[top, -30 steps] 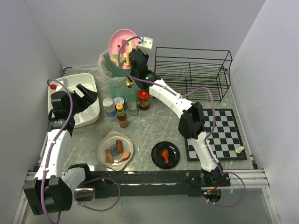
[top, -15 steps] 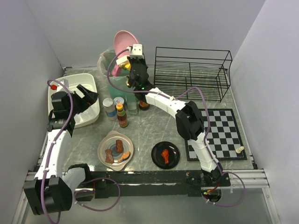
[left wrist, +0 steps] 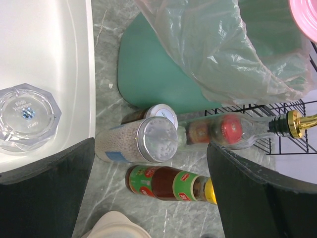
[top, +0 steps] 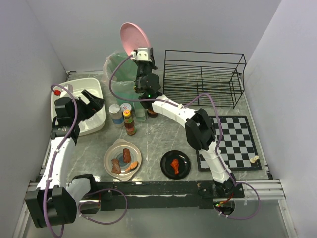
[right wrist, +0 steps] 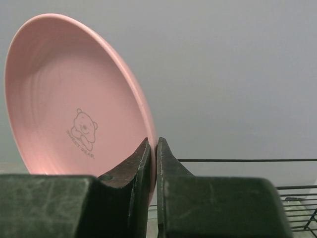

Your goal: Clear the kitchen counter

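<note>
Right wrist view: right gripper (right wrist: 152, 148) clamped on pink plate (right wrist: 74, 99) rim; plate upright.
Left gripper (left wrist: 151, 188): jaws spread wide, above kitchen counter (left wrist: 104, 59).

Plain matte wall panels in pale grey enclose the counter (top: 163, 134) on three sides: rear wall (top: 198, 25), left wall (top: 25, 59), right wall (top: 292, 74). Adjacent panels meet at straight corners. Lighting is even and diffuse; shadows are soft. An aluminium rail (top: 257, 186) borders the near edge.
</note>
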`<state>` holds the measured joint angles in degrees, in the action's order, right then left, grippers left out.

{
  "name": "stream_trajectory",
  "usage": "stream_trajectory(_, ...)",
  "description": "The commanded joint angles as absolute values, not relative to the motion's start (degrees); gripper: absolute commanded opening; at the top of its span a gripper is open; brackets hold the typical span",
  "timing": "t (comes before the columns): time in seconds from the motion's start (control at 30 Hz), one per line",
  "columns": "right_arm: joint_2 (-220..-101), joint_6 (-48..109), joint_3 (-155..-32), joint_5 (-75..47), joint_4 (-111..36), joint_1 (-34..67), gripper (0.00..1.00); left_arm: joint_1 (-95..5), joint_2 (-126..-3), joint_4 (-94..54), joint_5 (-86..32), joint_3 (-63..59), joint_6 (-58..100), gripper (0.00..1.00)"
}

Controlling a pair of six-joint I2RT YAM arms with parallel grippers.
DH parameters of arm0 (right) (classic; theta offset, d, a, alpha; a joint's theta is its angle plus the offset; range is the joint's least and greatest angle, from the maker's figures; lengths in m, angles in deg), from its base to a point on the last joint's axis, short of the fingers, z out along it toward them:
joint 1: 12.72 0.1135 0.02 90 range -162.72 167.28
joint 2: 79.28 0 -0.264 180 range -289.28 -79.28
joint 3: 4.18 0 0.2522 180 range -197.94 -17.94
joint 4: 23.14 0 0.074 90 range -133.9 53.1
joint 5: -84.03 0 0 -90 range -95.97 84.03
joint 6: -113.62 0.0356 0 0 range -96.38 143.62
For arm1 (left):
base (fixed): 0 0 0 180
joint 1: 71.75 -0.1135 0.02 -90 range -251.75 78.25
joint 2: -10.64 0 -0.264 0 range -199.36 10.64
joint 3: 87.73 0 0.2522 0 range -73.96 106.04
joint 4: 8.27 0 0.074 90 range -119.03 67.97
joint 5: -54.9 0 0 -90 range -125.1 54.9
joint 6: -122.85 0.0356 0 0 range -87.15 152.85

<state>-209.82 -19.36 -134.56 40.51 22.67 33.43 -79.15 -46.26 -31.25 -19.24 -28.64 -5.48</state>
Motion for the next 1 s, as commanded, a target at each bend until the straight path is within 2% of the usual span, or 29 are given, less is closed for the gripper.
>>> stream_trajectory(0.0,-204.01,-17.97,-136.16,40.26,25.68,33.43,0.00,-79.05,-45.70,-28.98,-18.48,-28.18,-5.47,0.99)
stream_trajectory(0.23,-191.27,-1.12,-131.15,38.07,8.66,32.64,0.00,-79.13,-40.78,-26.53,-19.72,-26.68,-6.78,0.99)
stream_trajectory(0.43,-180.72,17.18,-131.67,28.94,-21.64,32.46,0.00,-79.14,-38.40,-22.48,-18.58,-25.10,-8.81,0.99)
stream_trajectory(0.63,-175.96,29.23,-135.27,21.72,-44.26,32.90,0.00,-79.14,-38.40,-6.51,-10.51,-25.62,-16.44,0.99)
stream_trajectory(0.77,-174.56,30.21,-135.45,20.83,-50.70,34.21,0.00,-79.05,-38.40,4.75,-4.70,-26.15,-23.04,0.99)
stream_trajectory(0.97,-172.97,27.92,-132.64,23.74,-51.14,35.71,0.00,-78.96,-34.54,4.68,-2.84,-24.48,-22.26,0.99)
